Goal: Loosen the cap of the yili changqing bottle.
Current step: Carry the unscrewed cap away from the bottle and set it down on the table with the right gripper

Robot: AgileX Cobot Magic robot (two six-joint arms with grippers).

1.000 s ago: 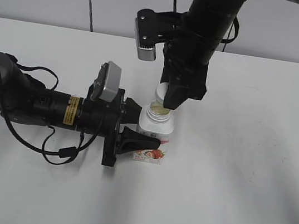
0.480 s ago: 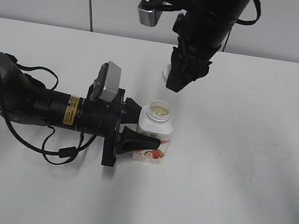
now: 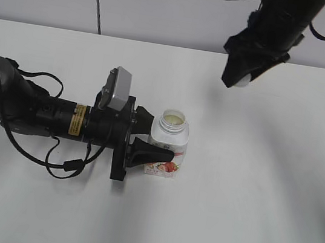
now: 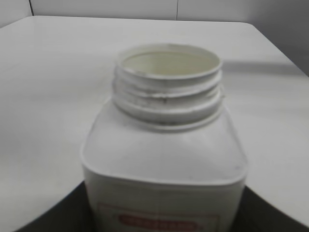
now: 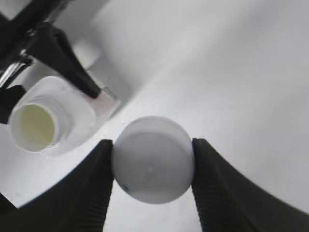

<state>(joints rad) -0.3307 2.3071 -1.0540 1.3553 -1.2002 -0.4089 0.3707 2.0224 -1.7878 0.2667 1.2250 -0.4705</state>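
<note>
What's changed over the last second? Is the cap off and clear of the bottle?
Yes. The right gripper, shut on the cap, has lifted it off the neck and carried it up and to the right, away from the bottle. The left gripper still clamps the bottle, which stayed in place, now open.

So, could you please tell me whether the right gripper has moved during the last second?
Yes: the right gripper, holding the cap, went up and rightward from the bottle.

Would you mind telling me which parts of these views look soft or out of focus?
Left wrist view: the bottle is soft, its label blurred beyond reading. Right wrist view: the cap and gripper fingers are blurry. Exterior view: the right gripper is slightly smeared; the left gripper is sharp.
</note>
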